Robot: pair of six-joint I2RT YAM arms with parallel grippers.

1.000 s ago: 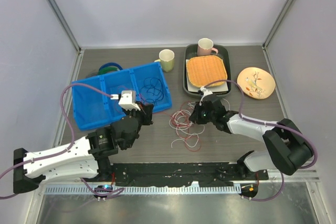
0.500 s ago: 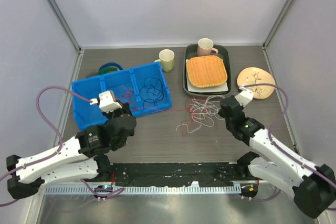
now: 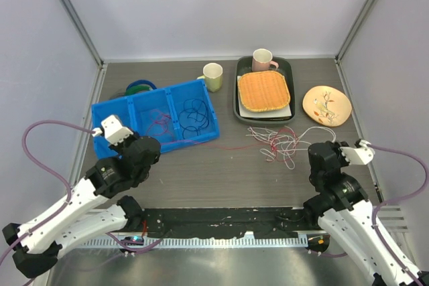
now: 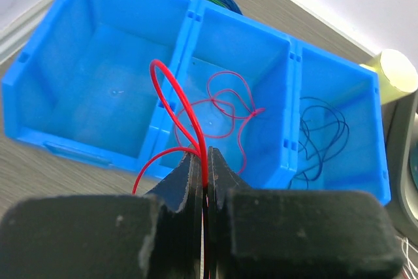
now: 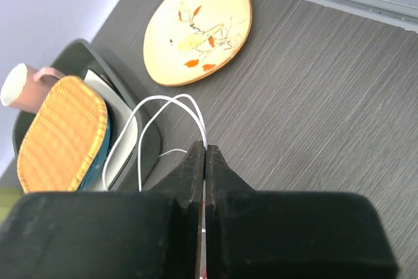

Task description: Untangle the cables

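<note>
You see the left pincer (image 4: 204, 161) closed tight on a red cable (image 4: 171, 78). From the tips the cable rises in a tall loop over the wall between the left and middle compartments of the blue bin (image 4: 85, 155), and more of it curls in the middle one. A dark blue cable (image 4: 320, 129) lies in the right compartment. A pale cup (image 4: 396, 73) stands beyond the bin, on the tabletop (image 4: 26, 178).

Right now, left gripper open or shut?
Shut. In the left wrist view the left gripper has its jaws pressed together, pinching the red cable that loops up from them.
</note>
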